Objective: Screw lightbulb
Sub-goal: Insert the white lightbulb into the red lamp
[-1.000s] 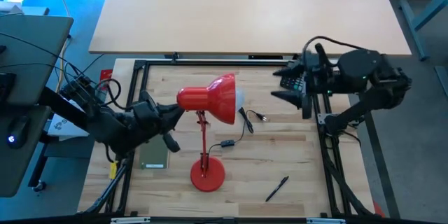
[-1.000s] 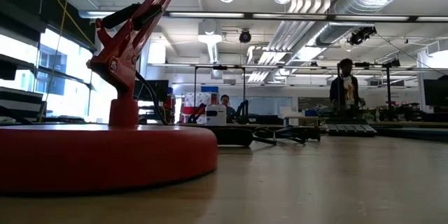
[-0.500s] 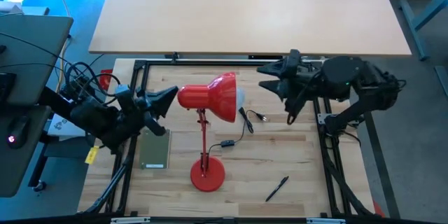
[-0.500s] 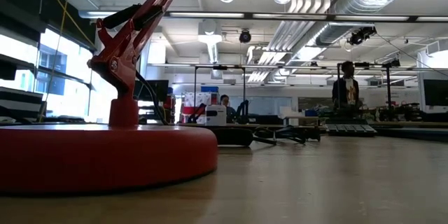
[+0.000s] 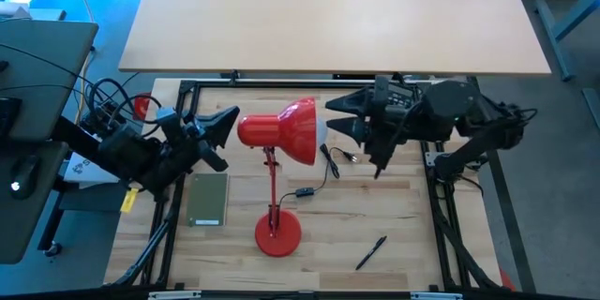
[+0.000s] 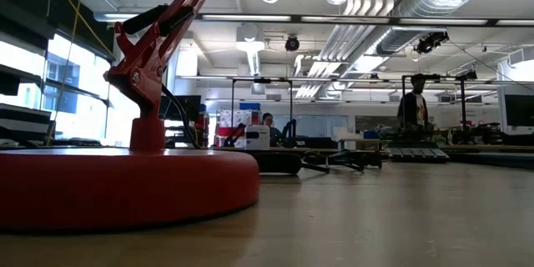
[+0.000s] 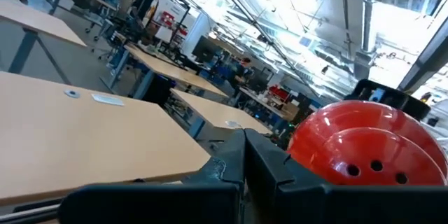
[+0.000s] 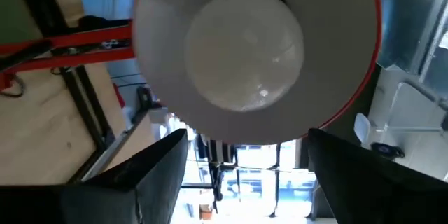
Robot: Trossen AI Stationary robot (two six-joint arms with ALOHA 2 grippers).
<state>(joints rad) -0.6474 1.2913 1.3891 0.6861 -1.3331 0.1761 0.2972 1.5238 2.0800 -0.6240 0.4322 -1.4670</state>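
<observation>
Wooden table (image 5: 375, 208): we list a red lamp (image 5: 279, 136) with the lightbulb (image 8: 241, 49) seated inside its shade, directly ahead of our right gripper (image 5: 341, 117), fingers spread and empty. Left gripper (image 5: 228, 124), fingers pressed together, sits just behind the shade.

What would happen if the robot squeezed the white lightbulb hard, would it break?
Probably, yes. The lightbulb looks smooth, round and glossy, so it is likely thin, fragile and a bit slippery. It sits inside the red lamp shade, so it likely cannot roll away. The right gripper, open and facing the shade, should probably close gently.
</observation>
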